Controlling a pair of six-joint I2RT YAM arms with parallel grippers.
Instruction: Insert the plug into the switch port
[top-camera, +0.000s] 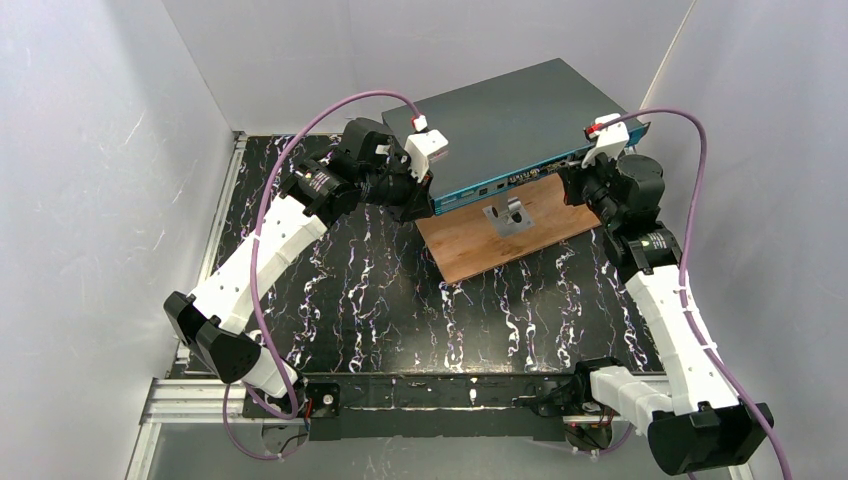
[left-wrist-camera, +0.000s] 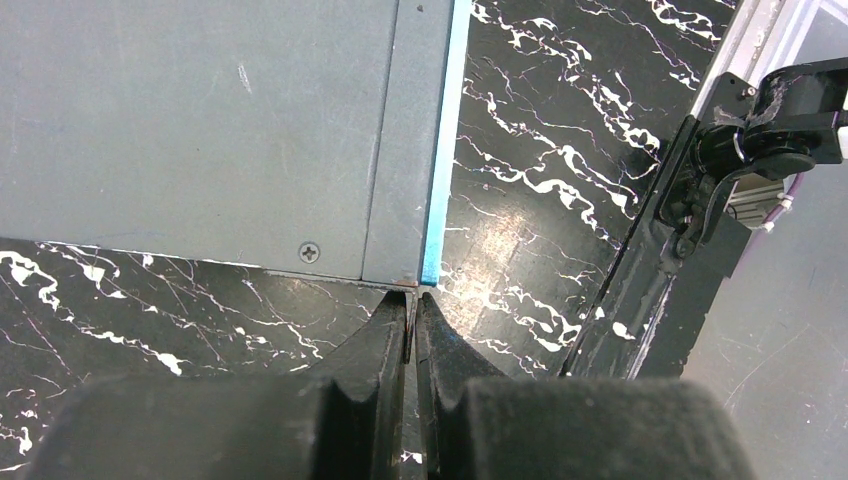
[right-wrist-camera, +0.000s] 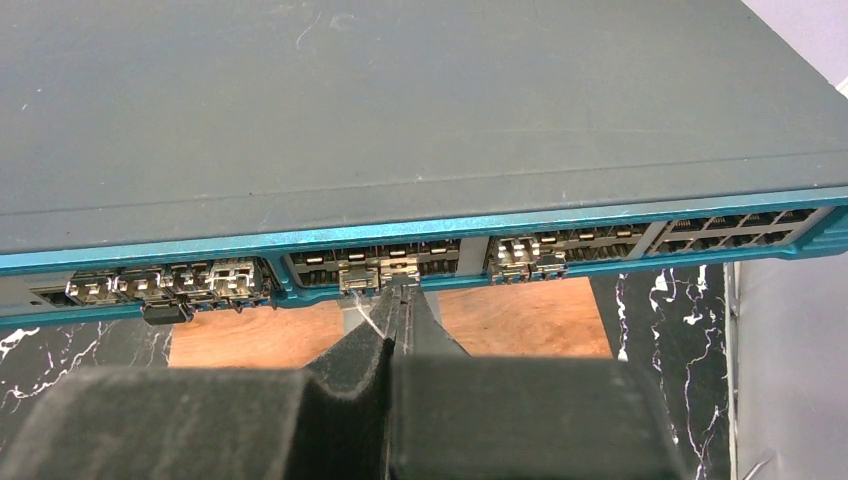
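left gripper (left-wrist-camera: 411, 300) shut, empty, by the switch (left-wrist-camera: 200, 120) corner — right gripper (right-wrist-camera: 398, 295) shut at its ports (right-wrist-camera: 580, 245), hold unclear

Wide flat dk-grey metal switch (right-wrist-camera: 400, 110), teal front strip (right-wrist-camera: 300, 236) w/ small socket rows, lies flat, front just ahead of right tool (right-wrist-camera: 400, 300).

No text, label or number could be read anywhere. Pale marks ran along the teal front of the switch (top-camera: 510, 125), at upper centre of the overhead view, but they were too small to make out.
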